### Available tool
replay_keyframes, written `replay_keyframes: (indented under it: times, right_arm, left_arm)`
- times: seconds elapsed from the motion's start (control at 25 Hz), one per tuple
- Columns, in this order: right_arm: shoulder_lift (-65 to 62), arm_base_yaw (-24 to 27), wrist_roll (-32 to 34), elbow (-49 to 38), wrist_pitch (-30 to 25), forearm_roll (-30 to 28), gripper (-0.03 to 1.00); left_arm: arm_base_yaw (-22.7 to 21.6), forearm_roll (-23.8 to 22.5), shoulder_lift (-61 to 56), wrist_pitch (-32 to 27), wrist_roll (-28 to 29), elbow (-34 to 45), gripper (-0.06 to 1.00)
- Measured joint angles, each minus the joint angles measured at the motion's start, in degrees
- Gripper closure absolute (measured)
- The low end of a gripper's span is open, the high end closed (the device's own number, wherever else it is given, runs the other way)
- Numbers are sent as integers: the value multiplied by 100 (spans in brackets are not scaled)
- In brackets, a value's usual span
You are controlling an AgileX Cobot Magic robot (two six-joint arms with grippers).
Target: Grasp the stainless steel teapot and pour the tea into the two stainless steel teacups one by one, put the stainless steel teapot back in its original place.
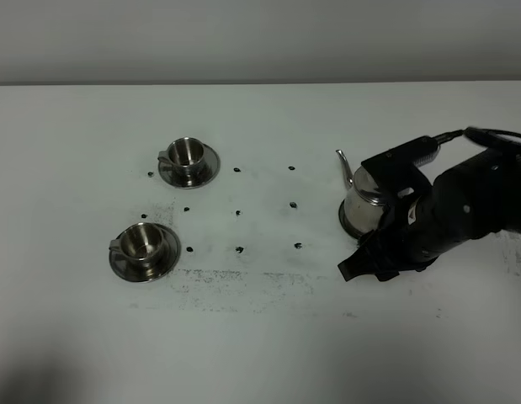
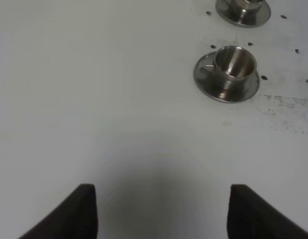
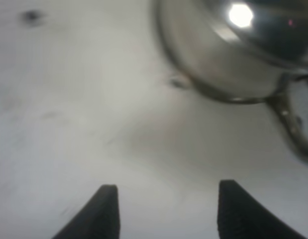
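The stainless steel teapot stands upright at the right of the table, its spout pointing back-left. A steel disc rim shows under its base. My right gripper is open and empty, low over the table just in front of the pot. In the right wrist view the pot and its loop handle lie beyond the open gripper. Two steel teacups on saucers stand at the left, one farther and one nearer. My left gripper is open and empty, short of the nearer cup.
Small dark marks dot the white table between the cups and the pot, with a smudged dark line in front of them. The right arm's black body hides the pot's right side. The table's back edge meets a grey wall.
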State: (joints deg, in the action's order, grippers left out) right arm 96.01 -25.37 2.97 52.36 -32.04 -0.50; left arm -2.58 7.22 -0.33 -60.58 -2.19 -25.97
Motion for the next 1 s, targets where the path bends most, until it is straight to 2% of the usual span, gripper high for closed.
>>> replay_keyframes:
  times: [0.08,0.2,0.52,1.0]
  right_arm:
    - [-208,25,-533,248,-504,264,53]
    - [-304,206,-915,655,-1059,390,53]
    - [42,945,-1561,1154,-1125,402,49]
    - [1132,1112,-1858,2144,-1693,381,48]
  left_arm:
    - [0,0,0,0,0,0,40]
    - [0,0,0,0,0,0,40]
    - [0,0,0,0,0,0,40]
    - [0,0,0,0,0,0,40]
